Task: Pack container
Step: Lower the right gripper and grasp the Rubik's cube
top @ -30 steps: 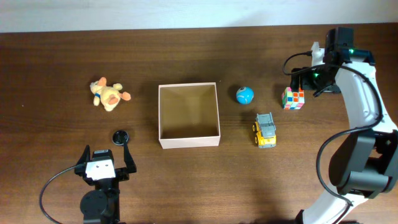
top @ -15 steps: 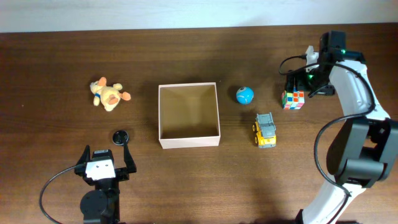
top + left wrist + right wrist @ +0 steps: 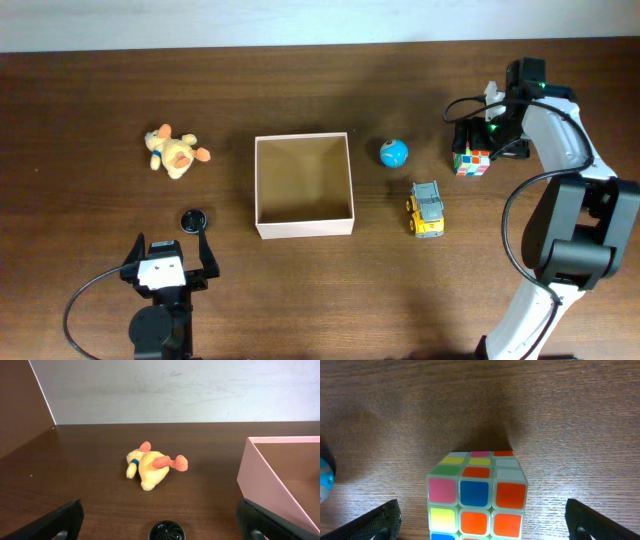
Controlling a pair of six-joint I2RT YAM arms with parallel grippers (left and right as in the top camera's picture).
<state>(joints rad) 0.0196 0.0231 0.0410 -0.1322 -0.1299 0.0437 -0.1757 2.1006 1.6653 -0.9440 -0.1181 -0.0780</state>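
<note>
The container (image 3: pixel 304 226) is a square shallow box with white walls and a tan inside, at the table's middle; its wall also shows in the left wrist view (image 3: pixel 260 480). My right gripper (image 3: pixel 486 138) is open and empty just above a colourful puzzle cube (image 3: pixel 471 160). In the right wrist view the cube (image 3: pixel 477 495) sits between the spread fingers (image 3: pixel 482 522). My left gripper (image 3: pixel 170 252) is open and empty near the front edge, its fingers (image 3: pixel 160 522) wide apart.
A yellow plush duck (image 3: pixel 174 152) (image 3: pixel 150 467) lies left of the box. A small black round object (image 3: pixel 194 219) (image 3: pixel 166 531) sits just ahead of the left gripper. A blue ball (image 3: pixel 393 153) (image 3: pixel 324 480) and a yellow toy truck (image 3: pixel 426 209) lie right of the box.
My right gripper has moved left and come over the puzzle cube. The left arm and the toys have not moved.
</note>
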